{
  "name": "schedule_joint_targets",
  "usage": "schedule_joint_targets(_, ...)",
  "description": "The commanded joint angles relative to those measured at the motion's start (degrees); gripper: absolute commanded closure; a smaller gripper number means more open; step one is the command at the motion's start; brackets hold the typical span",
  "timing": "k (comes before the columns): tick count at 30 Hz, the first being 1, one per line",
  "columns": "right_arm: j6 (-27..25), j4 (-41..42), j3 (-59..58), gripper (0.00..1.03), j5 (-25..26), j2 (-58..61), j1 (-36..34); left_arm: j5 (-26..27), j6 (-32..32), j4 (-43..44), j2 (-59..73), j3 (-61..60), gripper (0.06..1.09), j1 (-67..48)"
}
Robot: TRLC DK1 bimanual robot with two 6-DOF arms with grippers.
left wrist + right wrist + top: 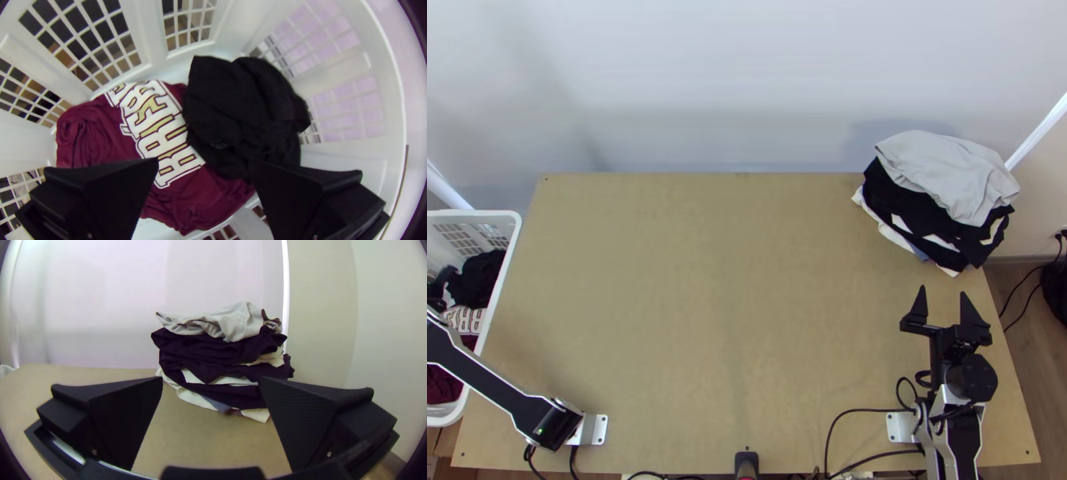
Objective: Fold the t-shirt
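At the top view's left edge, my left gripper [440, 286] is partly in sight over the basket. In the left wrist view its fingers stand wide apart, and my left gripper [204, 171] is open above the clothes. Below it lies a bunched maroon shirt [106, 138] with large white and gold lettering; a crumpled black cloth [244, 106] covers part of it. My right gripper [943, 300] is at the table's right side, open, just short of the clothes pile. From its wrist, the right gripper [211, 384] has nothing between its fingers.
The white basket [513, 228] stands at the table's left edge. A stack of clothes [939, 196], light grey cloth on top and dark and white ones below, sits at the far right corner. Bare wooden table [707, 296] spreads between them, with cables along the near edge.
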Motion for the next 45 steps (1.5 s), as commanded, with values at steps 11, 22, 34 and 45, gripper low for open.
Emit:
schedule_joint_targets(11,0.71,-0.84,-0.38,0.04,0.42,-0.34,-0.17,-3.76,5.98,0.85,12.42,2.42,0.11,3.73)
schedule_joint_targets(22,0.71,-0.93,-0.38,0.04,0.42,-0.34,-0.17,-3.76,6.95,6.56,15.5,2.24,1.05,4.7)
schedule_joint_targets(34,0.71,-0.84,-0.38,0.04,0.42,-0.34,-0.17,-0.86,2.91,2.26,-8.41,0.31,1.05,7.07)
schedule_joint_targets(45,0.71,-0.93,-0.38,0.04,0.42,-0.34,-0.17,1.78,-1.93,2.17,-33.11,0.75,1.05,7.25)
